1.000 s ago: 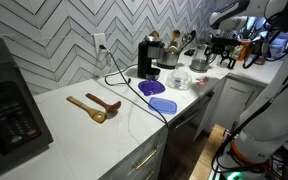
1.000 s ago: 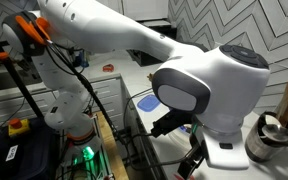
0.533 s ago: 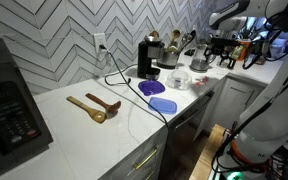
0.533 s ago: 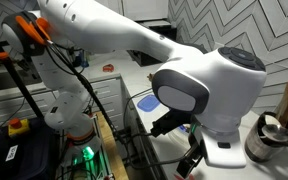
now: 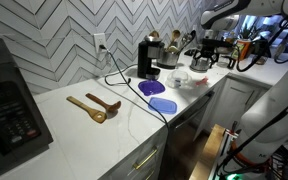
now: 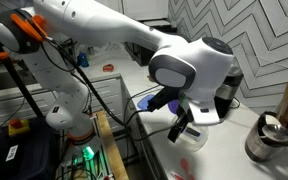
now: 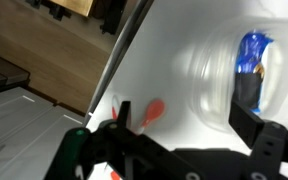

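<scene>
Brown flooring (image 7: 44, 35) fills the upper left of the wrist view. From a slanting edge, the white tabletop (image 7: 174, 55) covers the rest of the frame. Just left of centre a small red spoon (image 7: 150, 109) lies flat on the tabletop, touching nothing. It is blurred, but its rounded end seems to point up and right and its thinner part down and left, so the long axis runs diagonally across the frame. Along the bottom edge the claw (image 7: 189, 145) shows its fingers spread wide apart, holding nothing. At the right stands a clear tub (image 7: 216, 80) with something blue (image 7: 250, 55) inside. The step reads as an approach to the tub. Done well, I judge, it means shifting right until the blue thing sits midway between the fingers, keeping the wrist turned so they close across its long axis, and staying clear of the tub's rim.
</scene>
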Robot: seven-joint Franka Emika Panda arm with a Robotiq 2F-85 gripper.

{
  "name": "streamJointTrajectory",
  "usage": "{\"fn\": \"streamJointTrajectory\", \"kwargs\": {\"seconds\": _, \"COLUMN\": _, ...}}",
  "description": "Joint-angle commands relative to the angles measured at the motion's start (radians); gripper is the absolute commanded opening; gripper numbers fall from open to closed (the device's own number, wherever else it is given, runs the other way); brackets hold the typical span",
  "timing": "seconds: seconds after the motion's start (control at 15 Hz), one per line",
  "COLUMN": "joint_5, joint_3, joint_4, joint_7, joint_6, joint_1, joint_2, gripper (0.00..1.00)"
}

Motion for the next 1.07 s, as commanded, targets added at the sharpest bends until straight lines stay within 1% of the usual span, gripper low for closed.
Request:
{"fn": "streamJointTrajectory", "kwargs": {"seconds": 0.0, "joint_5": 0.038, "joint_3": 0.044, "joint_4": -0.126, "joint_7": -0.029, "joint_6": -0.071, "joint_1": 0.039, "joint_2": -0.145, "gripper": 1.00}}
{"fn": "streamJointTrajectory", "kwargs": {"seconds": 0.13, "joint_5": 0.064, "joint_3": 0.075, "joint_4": -0.173, "joint_7": -0.050, "joint_6": -0.094, "joint_1": 0.062, "joint_2": -0.192, "gripper": 1.00}}
{"fn": "streamJointTrajectory", "kwargs": {"seconds": 0.27, "joint_5": 0.098, "joint_3": 0.102, "joint_4": -0.224, "joint_7": -0.078, "joint_6": -0.082, "joint_1": 0.088, "joint_2": -0.219, "gripper": 1.00}}
{"fn": "streamJointTrajectory", "kwargs": {"seconds": 0.6, "joint_5": 0.166, "joint_3": 0.162, "joint_4": -0.300, "joint_7": -0.124, "joint_6": -0.059, "joint_1": 0.148, "joint_2": -0.233, "gripper": 1.00}}
{"fn": "streamJointTrajectory", "kwargs": {"seconds": 0.67, "joint_5": 0.137, "joint_3": 0.157, "joint_4": -0.251, "joint_7": -0.098, "joint_6": -0.085, "joint_1": 0.130, "joint_2": -0.202, "gripper": 1.00}}
{"fn": "streamJointTrajectory", "kwargs": {"seconds": 0.8, "joint_5": 0.138, "joint_3": 0.167, "joint_4": -0.252, "joint_7": -0.096, "joint_6": -0.085, "joint_1": 0.137, "joint_2": -0.198, "gripper": 1.00}}
{"fn": "streamJointTrajectory", "kwargs": {"seconds": 1.0, "joint_5": 0.138, "joint_3": 0.163, "joint_4": -0.248, "joint_7": -0.096, "joint_6": -0.085, "joint_1": 0.132, "joint_2": -0.198, "gripper": 1.00}}
